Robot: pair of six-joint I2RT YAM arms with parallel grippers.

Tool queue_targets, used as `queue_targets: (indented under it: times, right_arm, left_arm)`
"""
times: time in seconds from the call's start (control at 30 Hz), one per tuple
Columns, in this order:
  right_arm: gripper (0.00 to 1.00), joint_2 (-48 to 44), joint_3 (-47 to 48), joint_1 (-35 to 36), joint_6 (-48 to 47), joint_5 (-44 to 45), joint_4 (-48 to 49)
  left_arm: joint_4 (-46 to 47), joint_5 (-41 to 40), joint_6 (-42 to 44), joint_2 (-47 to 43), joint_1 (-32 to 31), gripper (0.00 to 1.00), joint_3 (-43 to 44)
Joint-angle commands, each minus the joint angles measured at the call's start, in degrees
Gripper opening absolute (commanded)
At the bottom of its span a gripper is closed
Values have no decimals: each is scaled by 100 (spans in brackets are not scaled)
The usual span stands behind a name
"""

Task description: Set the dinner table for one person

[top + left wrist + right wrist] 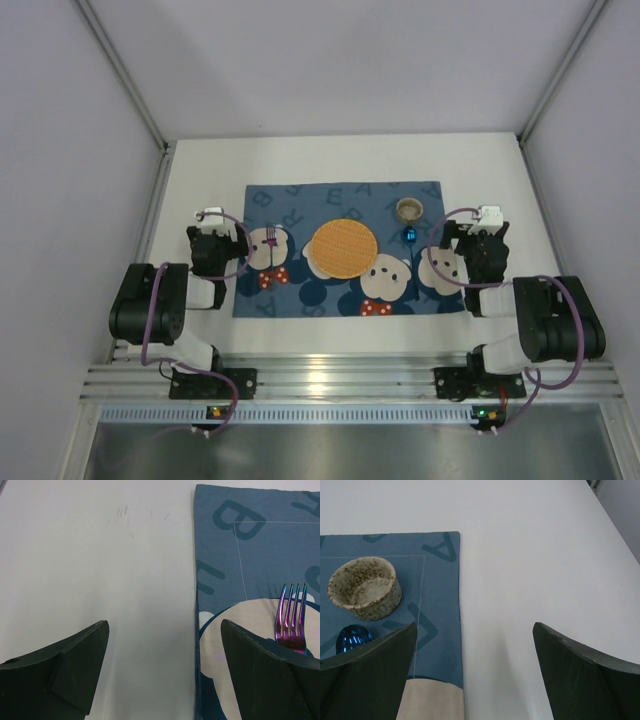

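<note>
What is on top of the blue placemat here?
On the placemat: an orange plate at centre, an iridescent fork to its left, an empty speckled cup and a blue spoon to its right. Whatever is under the plate is covered.

Bright, even, diffuse light; frames sharp
Glare streaks the rail point(320, 385) just nearward of the placemat point(340, 250); faint soft shadows on the dinner table point(200, 180) beside it

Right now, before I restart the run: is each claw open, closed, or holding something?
Left claw: open, holding nothing.
Right claw: open, holding nothing.
</note>
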Motion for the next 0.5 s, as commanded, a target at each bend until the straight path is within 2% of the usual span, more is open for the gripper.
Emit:
queue_targets:
  times: [0.0, 0.47]
  right_arm:
    - [100, -1, 144, -9, -80, -196, 318]
    - [100, 8, 153, -36, -63, -267, 309]
  left_arm:
    - [495, 102, -35, -98, 31, 98, -4]
    - [486, 102, -35, -98, 31, 98, -4]
